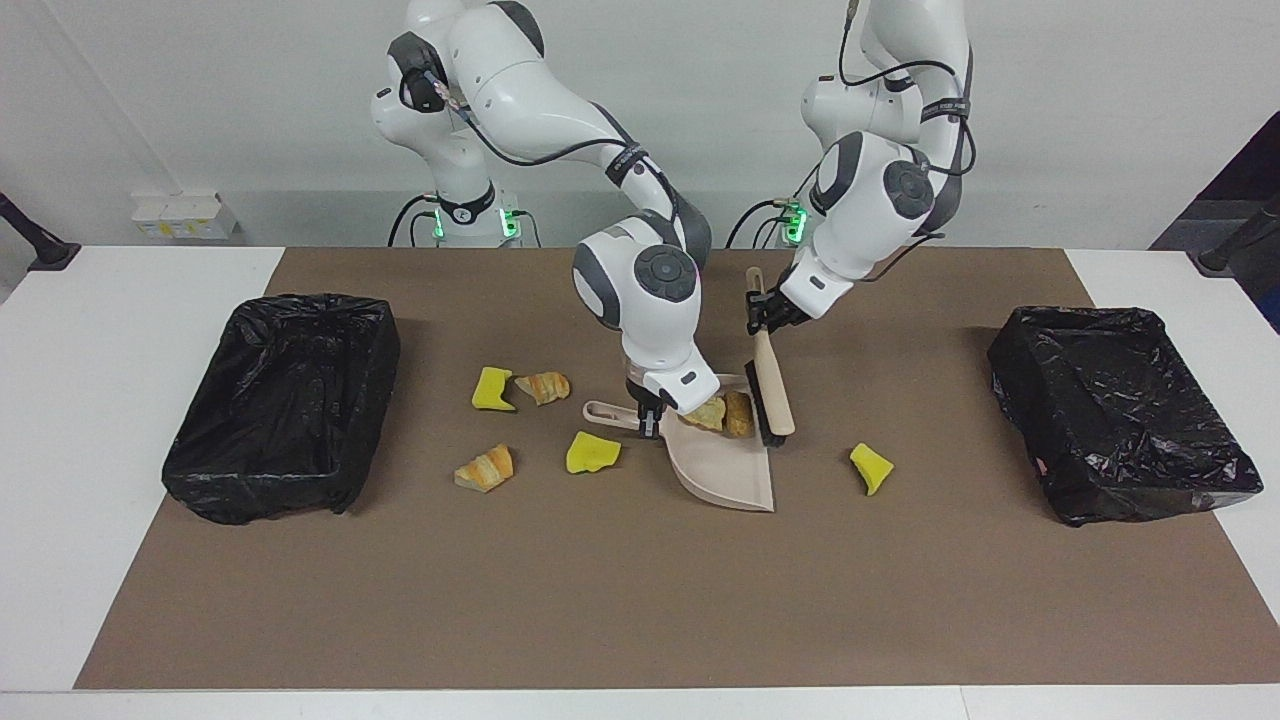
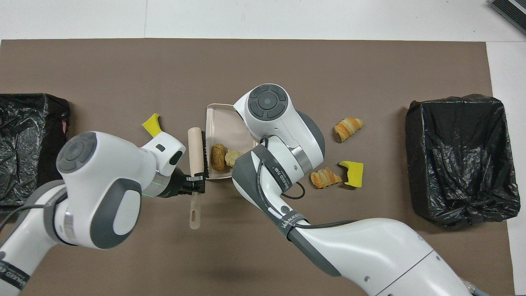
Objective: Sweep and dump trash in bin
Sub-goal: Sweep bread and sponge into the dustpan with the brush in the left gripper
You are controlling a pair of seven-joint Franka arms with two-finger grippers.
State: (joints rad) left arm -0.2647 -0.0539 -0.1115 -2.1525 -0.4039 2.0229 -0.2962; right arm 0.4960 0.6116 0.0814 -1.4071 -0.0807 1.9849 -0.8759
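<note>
Your left claw point(image 1: 762, 322) clamps the brush point(image 1: 772, 385) at the dustpan's point(image 1: 725, 465) mouth; your right claw point(image 1: 648, 420) grips its handle. Two bread pieces point(image 1: 724, 413) lie inside; a yellow bit point(image 1: 871, 467) sits beside it.

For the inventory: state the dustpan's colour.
The dustpan is pale beige-pink, plain; the facing view shows it best.

The dark band point(image 2: 290, 221) on the right arm had white letters that looked like "WANEED", then small signs I could not read. A band point(image 2: 9, 276) on the left arm had white letters too, but I could not read them.
</note>
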